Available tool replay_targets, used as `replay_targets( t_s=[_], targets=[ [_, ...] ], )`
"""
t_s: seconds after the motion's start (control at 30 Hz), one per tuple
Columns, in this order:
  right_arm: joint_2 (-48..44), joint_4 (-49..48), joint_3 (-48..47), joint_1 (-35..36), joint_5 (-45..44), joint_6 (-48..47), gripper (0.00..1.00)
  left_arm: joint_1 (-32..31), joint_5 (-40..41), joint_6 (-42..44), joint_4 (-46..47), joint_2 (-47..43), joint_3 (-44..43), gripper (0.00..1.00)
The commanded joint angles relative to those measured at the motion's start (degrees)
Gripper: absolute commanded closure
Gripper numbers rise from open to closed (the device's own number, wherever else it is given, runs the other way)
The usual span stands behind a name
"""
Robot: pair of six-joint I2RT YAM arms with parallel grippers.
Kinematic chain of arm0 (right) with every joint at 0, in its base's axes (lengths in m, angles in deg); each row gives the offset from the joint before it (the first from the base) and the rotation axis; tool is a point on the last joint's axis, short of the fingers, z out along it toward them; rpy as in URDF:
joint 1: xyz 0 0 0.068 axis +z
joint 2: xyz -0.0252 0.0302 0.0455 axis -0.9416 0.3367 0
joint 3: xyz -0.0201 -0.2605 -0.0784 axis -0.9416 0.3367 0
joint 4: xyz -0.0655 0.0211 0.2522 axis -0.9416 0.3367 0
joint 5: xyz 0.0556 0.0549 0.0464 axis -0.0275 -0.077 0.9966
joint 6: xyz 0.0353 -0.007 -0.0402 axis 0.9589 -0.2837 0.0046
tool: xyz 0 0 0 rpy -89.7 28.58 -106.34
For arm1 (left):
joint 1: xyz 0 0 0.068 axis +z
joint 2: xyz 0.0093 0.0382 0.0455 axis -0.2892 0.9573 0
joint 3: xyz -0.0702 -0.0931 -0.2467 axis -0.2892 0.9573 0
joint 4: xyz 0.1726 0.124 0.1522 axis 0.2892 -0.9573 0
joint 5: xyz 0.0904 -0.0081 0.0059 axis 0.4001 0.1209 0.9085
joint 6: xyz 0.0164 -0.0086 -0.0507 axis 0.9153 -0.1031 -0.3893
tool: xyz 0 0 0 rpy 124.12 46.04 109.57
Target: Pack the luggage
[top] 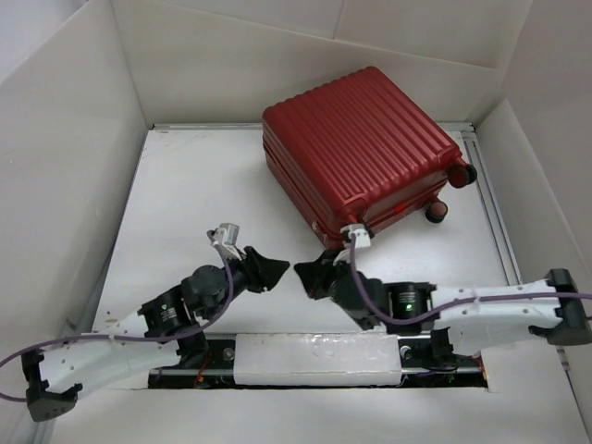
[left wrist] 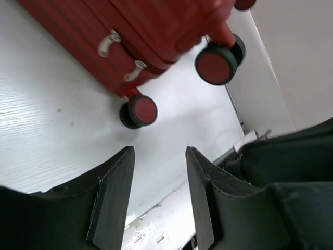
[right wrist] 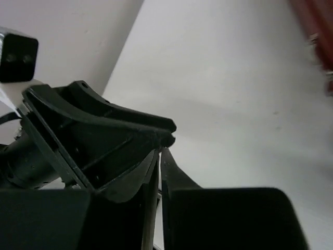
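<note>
L gripper: fingers apart, nothing btwn them. R gripper, facing it tip to tip: fingers almost together, also empty. Suitcase lies flat and closed on the table, just beyond the R fingers. No loose items visible, so packing's prob done.
</note>
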Motion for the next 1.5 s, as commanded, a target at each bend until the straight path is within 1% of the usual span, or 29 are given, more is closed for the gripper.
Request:
replay_targets(
  t_s=[0.0,0.03,0.07,0.1,0.13,0.17,0.2,0.23,0.27,0.3,0.37,0.5,0.63,0.73,0.77,0.8,0.87,0.97,1.03,1.1,1.13,1.2,1.23,1.3,1.4,1.47],
  targets=[
    [-6.75,23.62,-6.51,-0.93,-7.13,1.39,0.91,-0.37,-8.61,1.17,10.06,7.97,0.42,0.59],
    [-7.74,26.73,-7.56,-2.33,-7.14,1.39,0.87,-0.37,-9.24,1.79,11.20,10.54,-0.45,0.56],
    [-8.44,29.80,-9.57,-3.13,-6.61,1.39,0.73,-0.37,-9.25,2.32,13.04,13.09,-1.07,0.54],
    [-8.97,35.40,-10.64,-4.09,-6.61,1.39,0.62,-0.37,-10.20,3.72,14.02,15.64,-1.68,0.49],
    [-9.50,37.90,-11.61,-4.97,-6.00,1.39,0.52,-0.89,-10.73,4.34,14.81,20.53,-3.25,0.47],
    [-9.50,41.84,-13.36,-6.38,-5.99,1.39,0.35,-1.59,-10.74,5.65,16.39,25.02,-4.92,0.45],
    [-9.50,41.88,-14.16,-6.91,-5.39,1.39,0.30,-1.60,-10.74,5.66,16.40,25.06,-4.94,0.45],
    [-9.50,44.31,-14.86,-7.44,-5.38,0.35,0.25,-1.60,-9.35,6.19,16.40,28.98,-6.94,0.45],
    [-9.50,45.12,-15.39,-8.92,-4.77,-0.53,0.22,-1.60,-8.29,6.89,16.40,30.67,-7.92,0.45],
    [-8.72,45.65,-16.44,-9.63,-3.37,-1.58,0.15,-1.60,-7.06,6.89,16.40,32.08,-8.71,0.45],
    [-7.22,46.18,-17.32,-11.48,-1.61,-5.09,0.08,-1.60,-3.64,8.29,16.40,35.33,-10.73,0.47],
    [-4.41,48.56,-19.44,-16.66,0.50,-9.14,0.04,-1.60,-2.92,10.14,15.87,40.26,-14.34,0.47],
    [-2.13,48.56,-22.51,-20.97,3.23,-13.80,0.04,-0.99,-2.39,11.73,16.49,44.66,-16.80,0.47],
    [-0.80,48.56,-23.04,-24.13,5.51,-16.62,0.04,-0.37,-0.20,12.25,16.49,46.51,-18.12,0.47],
    [-0.80,48.56,-23.04,-24.14,6.04,-17.15,0.04,-0.37,0.59,12.86,16.49,47.29,-18.12,0.47],
    [-0.28,48.03,-23.04,-24.93,6.92,-17.76,0.04,-0.37,0.60,13.39,16.49,47.82,-18.64,0.49],
    [-0.27,46.45,-22.52,-26.51,8.85,-19.34,0.04,-0.37,2.70,14.01,15.97,49.32,-19.27,0.49],
    [-0.27,44.25,-21.99,-29.06,11.31,-21.45,0.05,-0.37,5.60,14.54,14.47,51.51,-21.90,0.56],
    [-0.27,42.94,-20.85,-30.11,13.07,-22.24,0.05,-0.37,6.31,15.06,13.94,52.30,-22.42,0.56],
    [-0.27,42.32,-20.84,-31.26,14.13,-22.95,0.07,-0.37,8.06,15.68,13.94,52.93,-22.43,0.58],
    [-0.27,42.32,-20.23,-32.05,15.00,-23.47,0.08,-0.37,8.07,16.20,13.94,53.80,-23.13,0.58],
    [-0.80,40.92,-20.23,-32.58,15.79,-24.01,0.09,1.21,8.07,16.73,13.94,54.68,-23.66,0.64],
    [-0.80,40.91,-20.23,-33.10,16.41,-24.01,0.12,1.74,7.37,17.26,13.94,55.55,-24.18,0.67],
    [-0.80,40.38,-20.23,-33.11,16.94,-24.71,0.13,4.01,5.80,17.26,13.94,56.26,-24.19,0.71],
    [-0.80,40.38,-20.23,-34.34,17.47,-25.94,0.13,6.13,2.80,17.79,16.04,56.27,-23.58,0.72],
    [-0.80,39.85,-20.23,-35.39,19.31,-26.64,0.13,6.75,1.22,18.50,17.45,56.27,-23.57,0.72]
  ],
)
